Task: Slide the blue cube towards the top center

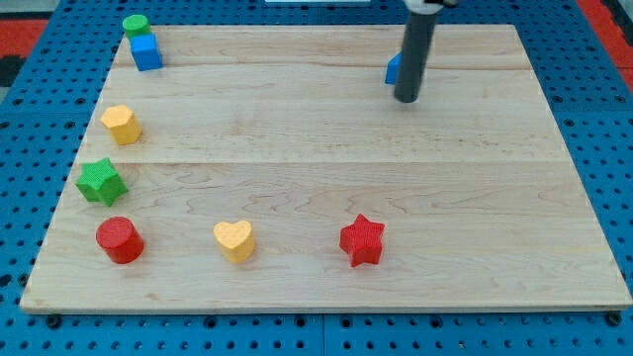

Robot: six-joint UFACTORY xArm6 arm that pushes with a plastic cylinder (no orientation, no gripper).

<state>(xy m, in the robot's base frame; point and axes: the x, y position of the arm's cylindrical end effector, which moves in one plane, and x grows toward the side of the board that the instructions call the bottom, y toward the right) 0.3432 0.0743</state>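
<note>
Camera view, the only one. No pincer on this arm, so nothing to call wide, narrow or holding: only a dark rod ending at my tip, resting on the board near its top edge, a little right of centre.

Just up and left of my tip, touching or partly behind the rod: a small blue block, shape not readable.

Far left of my tip, near the board's top-left corner: the blue cube, with a green cylinder touching its upper side. Well apart from my tip, not yet in contact.

Lower left of my tip, down the left edge: a yellow block, a green star, a red cylinder. Below my tip, along the bottom: a yellow heart and a red star.

Judged best for the step: travel left across the bare wood, pass below the cube, come round to its left face, then push rightward along the top edge. Aim at the middle of that face to avoid spinning the cube. Stay clear of the green cylinder so it is not dragged along.
</note>
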